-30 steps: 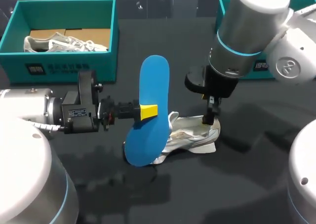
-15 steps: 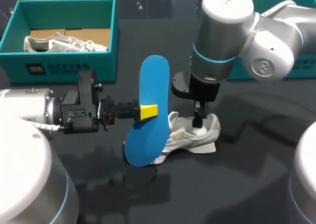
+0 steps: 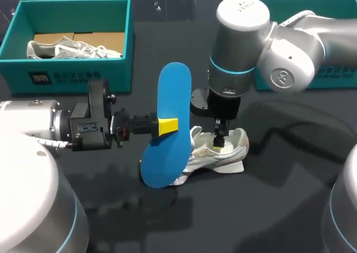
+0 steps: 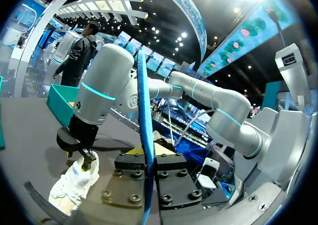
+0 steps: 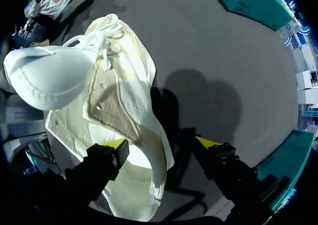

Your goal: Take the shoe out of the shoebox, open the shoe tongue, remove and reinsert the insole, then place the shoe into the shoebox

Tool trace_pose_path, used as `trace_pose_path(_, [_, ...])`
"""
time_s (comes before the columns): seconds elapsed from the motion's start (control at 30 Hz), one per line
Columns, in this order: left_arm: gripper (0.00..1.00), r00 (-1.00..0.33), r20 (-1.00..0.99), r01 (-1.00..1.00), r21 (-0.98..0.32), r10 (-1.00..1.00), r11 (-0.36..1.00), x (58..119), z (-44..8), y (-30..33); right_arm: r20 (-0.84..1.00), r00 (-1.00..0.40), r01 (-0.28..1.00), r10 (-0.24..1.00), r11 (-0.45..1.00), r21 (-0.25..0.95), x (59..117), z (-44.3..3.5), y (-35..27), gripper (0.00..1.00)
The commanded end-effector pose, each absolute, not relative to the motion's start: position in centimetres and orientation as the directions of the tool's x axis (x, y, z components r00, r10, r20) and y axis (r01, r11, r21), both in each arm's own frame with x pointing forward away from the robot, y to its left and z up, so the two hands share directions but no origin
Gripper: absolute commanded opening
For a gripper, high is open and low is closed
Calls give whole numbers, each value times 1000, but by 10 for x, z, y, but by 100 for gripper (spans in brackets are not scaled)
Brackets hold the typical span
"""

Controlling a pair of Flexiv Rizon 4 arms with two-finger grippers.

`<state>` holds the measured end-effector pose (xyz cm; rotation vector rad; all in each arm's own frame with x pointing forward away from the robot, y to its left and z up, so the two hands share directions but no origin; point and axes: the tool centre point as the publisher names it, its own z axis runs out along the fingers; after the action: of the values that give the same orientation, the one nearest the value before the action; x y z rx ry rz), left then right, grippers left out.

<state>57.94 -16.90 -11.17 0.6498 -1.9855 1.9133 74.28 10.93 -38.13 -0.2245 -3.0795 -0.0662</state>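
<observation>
White shoe (image 3: pixel 230 155) sole-down, tongue apparently open; blue insole (image 3: pixel 173 96) upright just beside; teal shoebox (image 3: pixel 72 74) well apart.

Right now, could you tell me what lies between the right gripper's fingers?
The shoe's side wall, in the right wrist view: the right gripper straddles it, one finger inside, one outside.

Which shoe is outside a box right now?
The white shoe on the table, beneath the right pincer; the other shoe lies inside the left teal shoebox.
</observation>
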Motion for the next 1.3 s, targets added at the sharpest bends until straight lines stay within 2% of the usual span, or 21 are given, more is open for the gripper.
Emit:
trace_pose_path(0.03, [0, -850, 515, -519, -855, -108, 4, 579, -113, -170, 61, -988, 144, 142, 989, 35, 741, -388, 112, 50])
trace_pose_path(0.1, [0, -850, 515, -519, -855, -108, 4, 579, -113, -170, 64, -988, 140, 138, 989, 35, 739, -391, 112, 31])
trace_pose_path(0.17, [0, -850, 515, -519, -855, -108, 4, 579, -113, -170, 67, -989, 136, 133, 990, 37, 737, -392, 112, 0])
trace_pose_path(0.57, [0, -850, 515, -519, -855, -108, 4, 579, -113, -170, 55, -988, 147, 144, 987, 64, 727, -380, 101, 0])
trace_pose_path(0.7, [0, -850, 515, -519, -855, -108, 4, 579, -113, -170, 56, -981, 191, 188, 980, 64, 725, -371, 99, 0])
trace_pose_path(1.0, [0, -850, 515, -519, -855, -108, 4, 579, -113, -170, 99, -910, 412, 403, 907, 89, 715, -345, 101, 0])
trace_pose_path(1.3, [0, -850, 515, -519, -855, -108, 4, 579, -113, -170, 99, -910, 412, 403, 907, 89, 715, -345, 101, 0])
